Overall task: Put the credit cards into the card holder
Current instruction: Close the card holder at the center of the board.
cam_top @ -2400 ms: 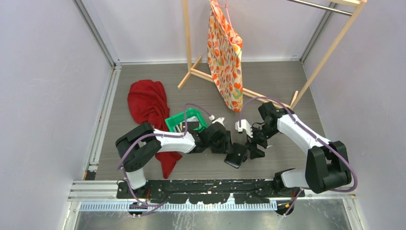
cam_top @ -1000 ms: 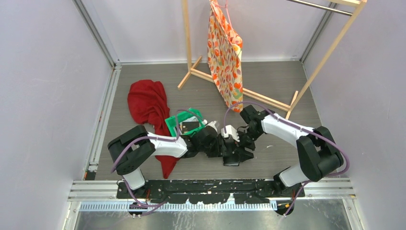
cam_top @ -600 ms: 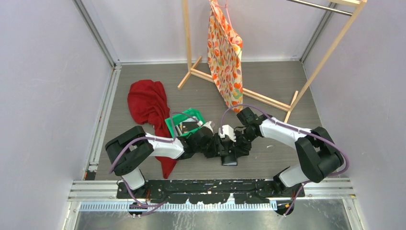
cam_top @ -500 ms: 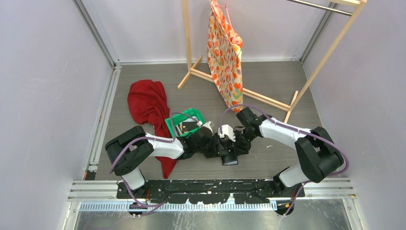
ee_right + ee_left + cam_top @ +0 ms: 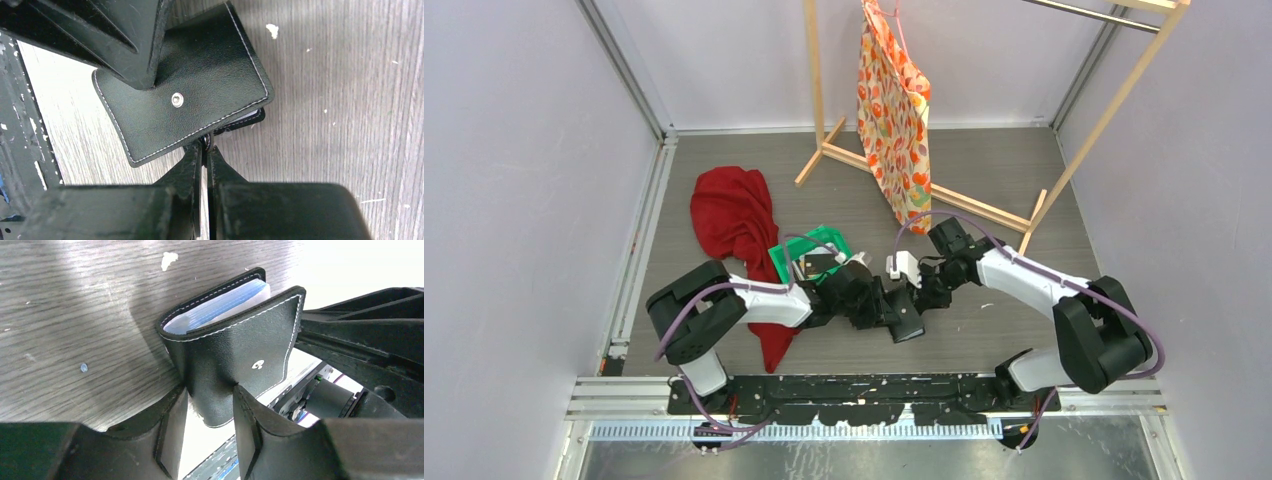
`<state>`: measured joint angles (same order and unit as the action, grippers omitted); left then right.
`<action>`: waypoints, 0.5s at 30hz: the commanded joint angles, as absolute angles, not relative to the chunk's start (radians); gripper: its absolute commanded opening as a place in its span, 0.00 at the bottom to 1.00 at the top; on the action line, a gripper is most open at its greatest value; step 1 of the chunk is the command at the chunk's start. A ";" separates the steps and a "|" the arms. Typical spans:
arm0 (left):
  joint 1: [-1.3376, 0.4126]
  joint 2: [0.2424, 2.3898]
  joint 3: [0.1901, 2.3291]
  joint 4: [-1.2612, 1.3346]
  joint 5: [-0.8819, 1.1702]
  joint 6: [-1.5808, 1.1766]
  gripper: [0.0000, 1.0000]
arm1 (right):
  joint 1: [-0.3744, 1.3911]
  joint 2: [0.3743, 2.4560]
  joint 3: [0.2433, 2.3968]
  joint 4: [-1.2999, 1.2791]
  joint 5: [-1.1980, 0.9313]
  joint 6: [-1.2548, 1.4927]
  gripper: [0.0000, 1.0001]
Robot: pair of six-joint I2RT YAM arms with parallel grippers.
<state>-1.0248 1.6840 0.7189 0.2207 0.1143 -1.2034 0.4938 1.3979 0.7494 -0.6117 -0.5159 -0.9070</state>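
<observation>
The card holder (image 5: 908, 326), black with white stitching and a pale blue lining (image 5: 227, 307), hangs just over the table between both arms. My left gripper (image 5: 886, 305) (image 5: 210, 420) is partly open and closing on its folded side, one finger on each side of the leather. My right gripper (image 5: 921, 298) (image 5: 205, 145) is shut, with its tips pinching a thin bit at the lower edge of the holder (image 5: 185, 80), under the cover with the metal snap (image 5: 176, 99). I cannot make out the credit cards; only a dark flat shape shows in the green tray.
A green plastic tray (image 5: 784, 258) stands just behind my left wrist. A red cloth (image 5: 734, 215) lies left of it. A wooden rack (image 5: 824, 150) with a patterned bag (image 5: 894, 110) stands at the back. Purple walls close in three sides.
My right gripper has shut on the holder's lower edge. Both grippers and the holder have drifted a little left and closer together.
</observation>
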 commanded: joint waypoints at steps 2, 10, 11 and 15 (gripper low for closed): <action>-1.011 1.787 0.743 -0.048 0.063 -1.204 0.37 | 0.459 1.356 0.783 -0.594 -0.599 -0.883 0.03; -0.992 1.814 0.714 -0.058 0.059 -1.249 0.17 | 0.325 1.380 0.807 -0.656 -0.716 -0.859 0.01; -0.989 1.818 0.711 -0.053 0.062 -1.251 0.17 | 0.307 1.384 0.816 -0.684 -0.753 -0.880 0.01; -0.986 1.853 0.730 -0.045 0.084 -1.248 0.17 | 0.304 1.361 0.800 -0.781 -0.829 -1.079 0.01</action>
<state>-0.9974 1.7531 0.7795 0.1844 0.1474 -1.2743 0.3122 1.3960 0.7620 -0.6823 -0.6998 -0.9215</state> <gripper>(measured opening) 0.218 0.068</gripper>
